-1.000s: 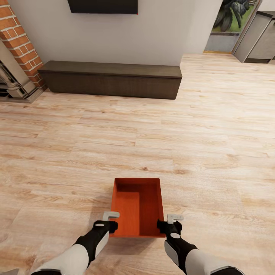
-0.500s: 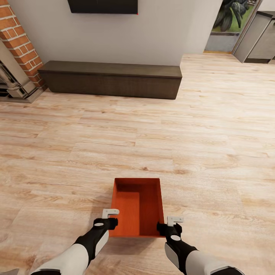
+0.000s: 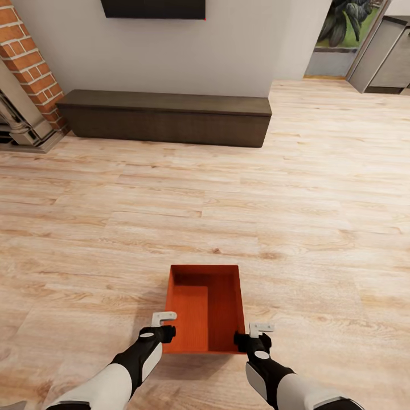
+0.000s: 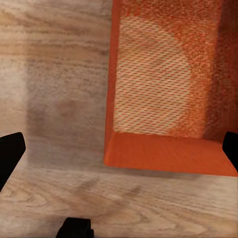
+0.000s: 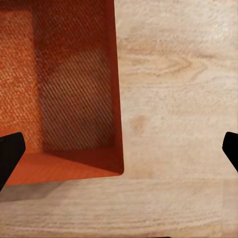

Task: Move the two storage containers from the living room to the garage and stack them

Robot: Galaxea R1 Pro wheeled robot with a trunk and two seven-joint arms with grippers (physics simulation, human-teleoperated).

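One orange-red storage container [image 3: 206,307] sits open-topped on the light wood-plank floor [image 3: 114,228] of the living room, just in front of me. My left gripper [image 3: 163,334] hovers at its near left corner and my right gripper [image 3: 246,340] at its near right corner. In the left wrist view the container [image 4: 163,89] lies below the open left gripper [image 4: 119,151], whose dark fingertips [image 4: 10,153] stand wide apart across the corner. The right wrist view has the container [image 5: 74,84] under the open right gripper [image 5: 119,153], whose fingers straddle the right wall. Neither gripper holds anything.
A long low dark bench [image 3: 165,119] runs along the white wall ahead, under a dark screen [image 3: 154,8]. The red brick fireplace [image 3: 25,62] is at far left. A doorway with a plant [image 3: 347,23] and a grey cabinet [image 3: 381,54] lie at back right.
The left gripper has crept slightly forward along the container's left corner and the right gripper has drawn back a little. The container has not moved.
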